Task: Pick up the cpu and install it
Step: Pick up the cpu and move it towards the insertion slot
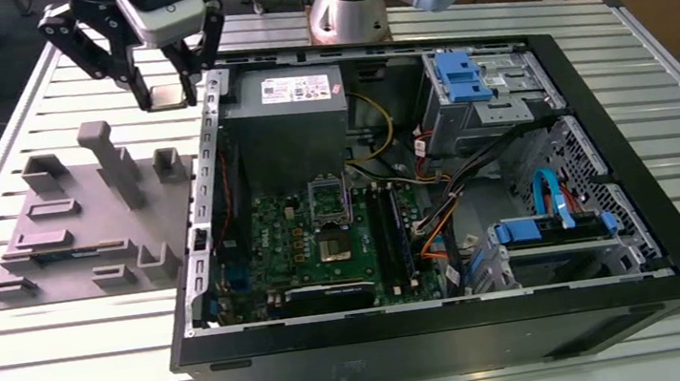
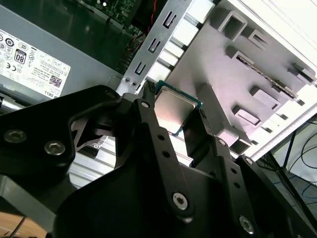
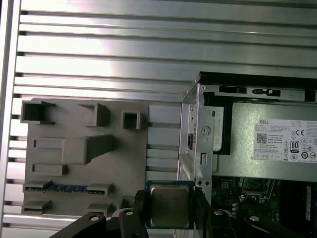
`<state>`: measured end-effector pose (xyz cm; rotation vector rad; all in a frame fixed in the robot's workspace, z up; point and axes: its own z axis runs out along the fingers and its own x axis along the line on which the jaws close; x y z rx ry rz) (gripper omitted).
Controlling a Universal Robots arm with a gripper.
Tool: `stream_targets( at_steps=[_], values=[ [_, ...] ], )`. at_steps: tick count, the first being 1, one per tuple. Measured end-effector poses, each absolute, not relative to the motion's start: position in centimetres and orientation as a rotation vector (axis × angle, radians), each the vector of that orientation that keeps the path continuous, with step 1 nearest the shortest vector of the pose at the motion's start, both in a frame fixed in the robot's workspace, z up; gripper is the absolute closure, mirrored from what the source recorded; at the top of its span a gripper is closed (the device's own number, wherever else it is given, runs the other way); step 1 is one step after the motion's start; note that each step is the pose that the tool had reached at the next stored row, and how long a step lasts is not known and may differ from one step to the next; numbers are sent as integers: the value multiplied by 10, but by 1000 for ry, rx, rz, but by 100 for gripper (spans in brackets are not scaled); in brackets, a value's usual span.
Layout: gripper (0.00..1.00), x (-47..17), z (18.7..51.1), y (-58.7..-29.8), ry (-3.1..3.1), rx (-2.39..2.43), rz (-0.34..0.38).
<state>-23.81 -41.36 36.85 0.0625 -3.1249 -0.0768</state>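
The cpu (image 1: 165,97) is a small square chip with a shiny metal top, held between my gripper's (image 1: 164,95) two black fingers above the table, just outside the open computer case's (image 1: 647,184) wall. The wrist views show it close up: the cpu (image 3: 169,207) has a green rim and is clamped by the fingers (image 3: 140,208) on two opposite edges, and the cpu (image 2: 174,110) hangs over the gap between the fixture and the case. The metal-framed socket (image 1: 331,220) with its dark centre lies on the green motherboard inside the case, well away from my gripper.
A grey plastic fixture (image 1: 88,229) with upright blocks stands on the slatted metal table (image 1: 50,348) at the exterior view's left of the case. A power supply (image 1: 285,101), blue drive bays (image 1: 475,79) and loose cables (image 1: 444,198) crowd the case's interior.
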Motion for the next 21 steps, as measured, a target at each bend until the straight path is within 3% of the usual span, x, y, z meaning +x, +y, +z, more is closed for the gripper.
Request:
stream_targets(
  at_steps=[21],
  values=[
    [53, -232, 368, -414, -3125, 63, -77]
  ],
)
